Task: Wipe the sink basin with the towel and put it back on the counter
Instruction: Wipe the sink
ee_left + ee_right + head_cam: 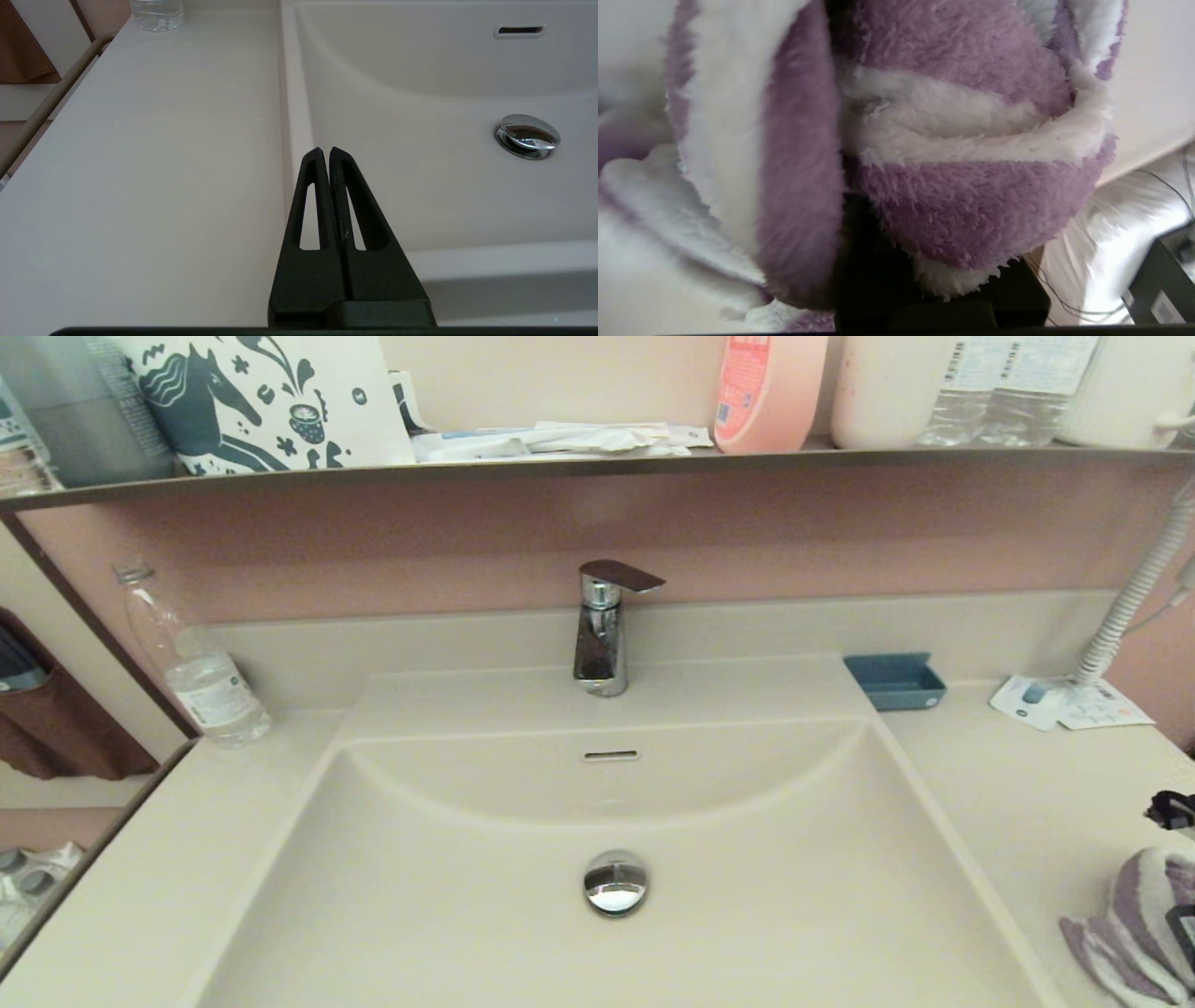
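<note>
Right wrist view was almost filled by the small purple-and-white striped terry towel (952,154), its pile bunched over and around the black right gripper (859,261); the fingers were buried in the folds, clamped on cloth. Head view put that same towel at the near right corner of the smooth cream-beige counter (1027,803), held crumpled over the surface beside the wide rectangular cream sink basin (448,915), not in it, with a bit of black hardware just above it at the frame edge. Handling guess: light, soft, no stiffness, so it will drape and fold wherever it's unsupported; the fluffy pile compresses, so a shallow pinch on one layer could slip out. Best hold looked like the thick bunched ridge in the middle, several layers at once, leaving a loose flap below to do the wiping. Not fragile, not slippery while dry. Left wrist view showed the black left gripper (329,151) with its fingers pressed together on nothing, hovering over the basin's left rim, idle. The chrome round drain plug (615,883) sat mid-basin, well apart from the towel.
</note>
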`<state>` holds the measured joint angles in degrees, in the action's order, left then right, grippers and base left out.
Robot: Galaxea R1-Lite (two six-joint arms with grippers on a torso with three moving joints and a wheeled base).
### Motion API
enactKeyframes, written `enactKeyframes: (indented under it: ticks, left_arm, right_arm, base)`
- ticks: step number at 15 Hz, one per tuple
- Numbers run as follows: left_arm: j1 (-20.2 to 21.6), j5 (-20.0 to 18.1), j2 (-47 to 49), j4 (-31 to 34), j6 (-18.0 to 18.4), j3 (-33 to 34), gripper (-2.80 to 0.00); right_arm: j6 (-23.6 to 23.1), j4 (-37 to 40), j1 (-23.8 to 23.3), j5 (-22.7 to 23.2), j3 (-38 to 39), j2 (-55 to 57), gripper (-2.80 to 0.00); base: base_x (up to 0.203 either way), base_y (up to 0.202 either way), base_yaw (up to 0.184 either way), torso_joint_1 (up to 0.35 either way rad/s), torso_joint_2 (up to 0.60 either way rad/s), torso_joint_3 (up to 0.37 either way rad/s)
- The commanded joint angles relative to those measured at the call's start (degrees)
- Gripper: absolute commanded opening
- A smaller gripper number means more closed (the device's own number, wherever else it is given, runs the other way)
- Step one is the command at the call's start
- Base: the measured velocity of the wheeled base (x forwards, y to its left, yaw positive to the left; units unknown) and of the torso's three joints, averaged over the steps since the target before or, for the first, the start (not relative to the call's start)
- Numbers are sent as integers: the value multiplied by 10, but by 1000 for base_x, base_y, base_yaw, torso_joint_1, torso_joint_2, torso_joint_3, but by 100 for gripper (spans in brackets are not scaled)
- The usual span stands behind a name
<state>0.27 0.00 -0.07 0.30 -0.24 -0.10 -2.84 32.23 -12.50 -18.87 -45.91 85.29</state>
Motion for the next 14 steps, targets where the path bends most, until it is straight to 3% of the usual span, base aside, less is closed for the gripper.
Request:
enactKeyframes:
  ticks: [1,4,8,11,14]
  left_arm:
    - [0,0,1,0,0,0,-280]
    - [0,0,1,0,0,0,-280]
    - [0,0,1,0,0,0,-280]
    - [0,0,1,0,0,0,-280]
    - [0,0,1,0,0,0,-280]
  right_arm:
    - [-34,-32,-56,-2,-3,11,-280]
    - [-48,-98,-88,0,-3,47,-280]
    - [-17,-181,-82,16,-11,101,-280]
    - [53,-194,-32,30,-62,143,-280]
    - [107,-193,54,31,-119,188,-280]
  base:
    - [0,0,0,0,0,0]
    - [0,0,0,0,0,0]
    - [0,0,0,0,0,0]
    - [0,0,0,0,0,0]
    - [0,0,0,0,0,0]
